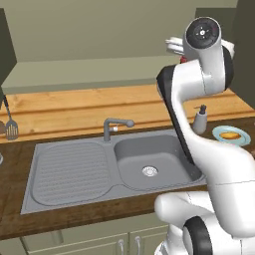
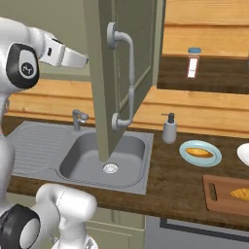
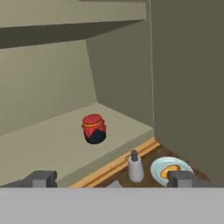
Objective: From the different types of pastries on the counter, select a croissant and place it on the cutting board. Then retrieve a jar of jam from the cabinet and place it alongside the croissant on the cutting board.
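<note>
One jar of jam [image 3: 93, 128] inside cabinet [image 3: 52, 83]

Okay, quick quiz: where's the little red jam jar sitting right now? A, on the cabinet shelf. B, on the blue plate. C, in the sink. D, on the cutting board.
A: in the hand view the jar of jam stands upright on the cabinet shelf, ahead of the open pincer, untouched.

The jar of jam [image 3: 93, 128] stands on the cabinet shelf [image 3: 52, 148]; the croissant [image 2: 240, 194] lies on the cutting board [image 2: 221, 200].
</note>
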### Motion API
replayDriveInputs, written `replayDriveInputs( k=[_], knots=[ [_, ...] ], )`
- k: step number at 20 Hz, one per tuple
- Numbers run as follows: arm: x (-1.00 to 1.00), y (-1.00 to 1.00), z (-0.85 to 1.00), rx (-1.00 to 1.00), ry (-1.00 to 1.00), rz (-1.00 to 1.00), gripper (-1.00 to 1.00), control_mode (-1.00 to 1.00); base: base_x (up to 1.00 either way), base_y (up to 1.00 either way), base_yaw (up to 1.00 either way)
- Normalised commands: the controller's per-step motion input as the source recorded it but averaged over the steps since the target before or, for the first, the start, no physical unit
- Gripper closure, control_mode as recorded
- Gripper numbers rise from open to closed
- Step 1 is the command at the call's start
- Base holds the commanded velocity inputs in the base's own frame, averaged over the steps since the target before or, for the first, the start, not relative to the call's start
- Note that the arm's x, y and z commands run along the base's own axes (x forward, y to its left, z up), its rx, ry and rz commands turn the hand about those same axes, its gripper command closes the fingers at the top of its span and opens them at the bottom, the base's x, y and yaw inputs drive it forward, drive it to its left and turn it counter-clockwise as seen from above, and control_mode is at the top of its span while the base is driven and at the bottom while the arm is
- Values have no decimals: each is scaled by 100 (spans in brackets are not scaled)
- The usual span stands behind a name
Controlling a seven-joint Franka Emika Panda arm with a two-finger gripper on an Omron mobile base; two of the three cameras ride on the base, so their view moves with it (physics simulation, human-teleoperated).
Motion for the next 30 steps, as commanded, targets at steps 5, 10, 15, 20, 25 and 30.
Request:
replayDriveInputs(
  k=[5, 10, 15, 20, 25, 30],
  knots=[
    [4, -53, -4, 13, -2, -2, -100, -100, 0, 0, 0],
    [32, 0, -23, 0, -1, -1, -100, -100, 0, 0, 0],
    [38, 1, -16, 0, 0, 0, -100, -100, 0, 0, 0],
    [100, -14, -15, 5, 1, 0, -100, -100, 0, 0, 0],
    [29, -16, 3, 7, 6, 1, -100, -100, 0, 0, 0],
    [72, -8, 38, 4, 44, 0, -100, -100, 0, 0, 0]
  ],
)
